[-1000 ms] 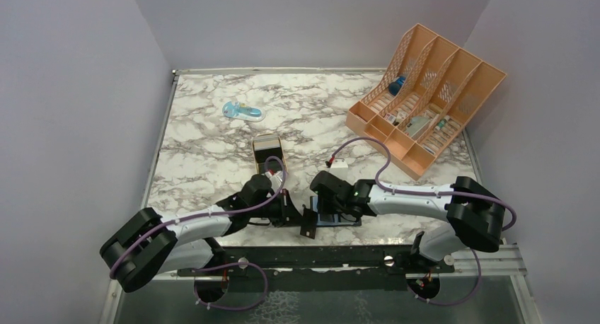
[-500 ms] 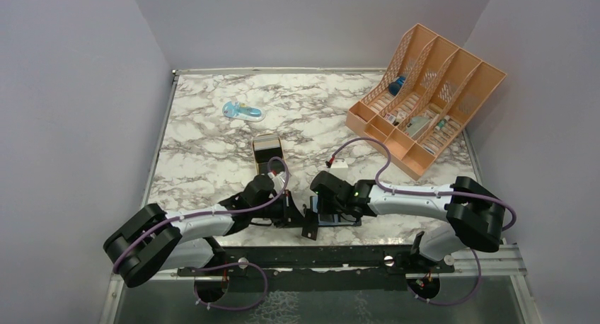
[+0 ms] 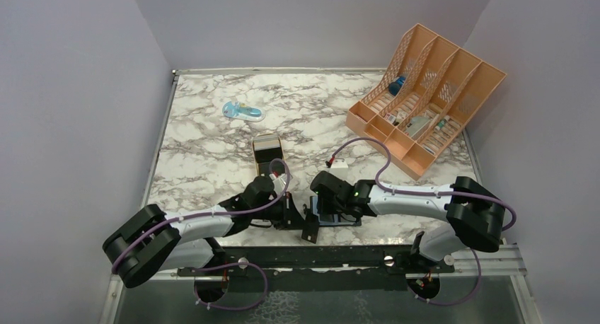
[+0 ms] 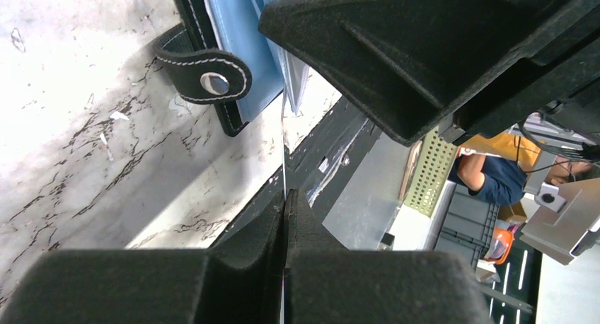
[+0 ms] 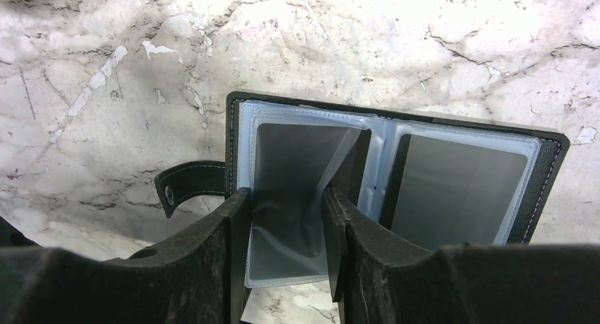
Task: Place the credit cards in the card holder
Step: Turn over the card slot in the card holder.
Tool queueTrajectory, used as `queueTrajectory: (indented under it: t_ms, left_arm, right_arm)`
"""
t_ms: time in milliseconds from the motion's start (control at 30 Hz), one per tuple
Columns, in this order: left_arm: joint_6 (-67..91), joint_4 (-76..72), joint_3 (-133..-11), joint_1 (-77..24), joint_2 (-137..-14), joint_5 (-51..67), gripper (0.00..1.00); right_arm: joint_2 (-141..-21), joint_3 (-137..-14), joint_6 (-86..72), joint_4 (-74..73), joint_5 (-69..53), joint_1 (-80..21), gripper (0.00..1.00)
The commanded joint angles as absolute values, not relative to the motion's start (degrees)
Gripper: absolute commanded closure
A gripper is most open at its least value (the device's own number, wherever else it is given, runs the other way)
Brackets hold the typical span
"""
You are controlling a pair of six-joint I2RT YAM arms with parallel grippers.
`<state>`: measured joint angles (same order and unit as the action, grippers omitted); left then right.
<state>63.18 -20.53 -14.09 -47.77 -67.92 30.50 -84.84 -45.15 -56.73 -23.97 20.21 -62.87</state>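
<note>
Comparing the top views across the last second, register one small change only: left arm [image 3: 205, 225] eased slightly nearer the card holder [image 5: 460, 189], with the cable loop [image 3: 283, 167] at its wrist dropped a little. Treat the right arm [image 3: 410, 195] and the card holder as unmoved.

Locate the card holder lying open on the counter [image 3: 212, 147], blue-grey inner faces up, strap [image 4: 205, 76] trailing from one side. Check the right tool [image 5: 284, 197]: fingers partly spread, set astride the clear sleeve [image 5: 297, 161] on the strap-side half of the card holder, with its film squeezed and buckled up between them. Read this as pinning the card holder down and keeping the sleeve mouth accessible.

Check the left tool [image 4: 285, 197]: fingers pressed together just beside the strap-side edge of the card holder, pinching a thin pale line running from the fingertips toward the sleeves. Read that line as a credit card [image 4: 284, 147] seen edge-on; cannot confirm its face or full outline from either wrist view.

Interpret the small advance as the final approach of an insertion: card edge near the sleeve opening, not yet shown inside a slot. Expect the remaining travel to demand close alignment of card edge with sleeve mouth. Allow for deflection or buckling of the curled clear film under a skewed entry. Count no card as visibly seated; treat both visible pockets as vacant. Judge the task as early, with an insertion in hand.
</note>
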Motion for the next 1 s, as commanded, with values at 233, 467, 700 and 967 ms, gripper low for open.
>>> queueTrajectory:
  t_ms: [233,467,700,967]
  left_arm:
    - [57.0,-10.7,-16.2,-48.3,-63.6,30.1,1.0]
    - [58.6,-13.1,-16.5,-48.2,-62.9,31.6,1.0]
    - [58.6,-14.7,-17.0,-48.2,-64.7,32.1,1.0]
    - [58.4,-15.9,-17.4,-48.3,-66.5,32.1,1.0]
  right_arm:
    - [-83.5,-44.6,-57.1,-23.0,20.8,-62.4,0.59]
    - [-83.6,-44.5,-57.1,-22.8,20.7,-62.5,0.59]
    - [-83.6,-44.7,-57.0,-23.0,20.7,-62.4,0.6]
    - [-83.5,-44.9,-56.7,-23.0,20.6,-62.5,0.6]
